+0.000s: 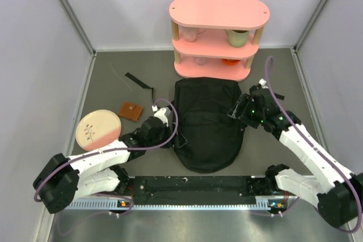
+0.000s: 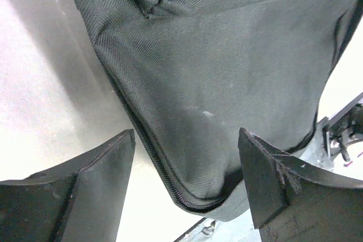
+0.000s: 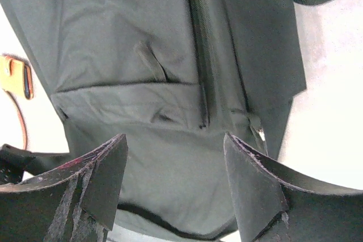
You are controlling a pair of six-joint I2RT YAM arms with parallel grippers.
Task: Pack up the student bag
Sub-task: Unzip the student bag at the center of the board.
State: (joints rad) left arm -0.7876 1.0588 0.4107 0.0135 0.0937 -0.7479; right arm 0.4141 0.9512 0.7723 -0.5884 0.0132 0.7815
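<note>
The student bag (image 1: 207,123), a floppy black backpack, lies flat in the middle of the table with its zipper shut. My left gripper (image 1: 164,116) is open at the bag's left edge; in the left wrist view the bag's zippered corner (image 2: 193,196) hangs between the spread fingers (image 2: 108,168). My right gripper (image 1: 241,107) is open at the bag's right edge; in the right wrist view black fabric with a pocket seam (image 3: 170,94) fills the gap between the fingers (image 3: 255,174). Neither gripper holds anything.
A pink three-tier shelf (image 1: 220,38) with cups stands behind the bag. A pink plate (image 1: 97,128) and a small brown wallet (image 1: 131,111) lie to the left, and the wallet also shows in the right wrist view (image 3: 14,75). A loose black strap (image 1: 139,81) lies at the back left.
</note>
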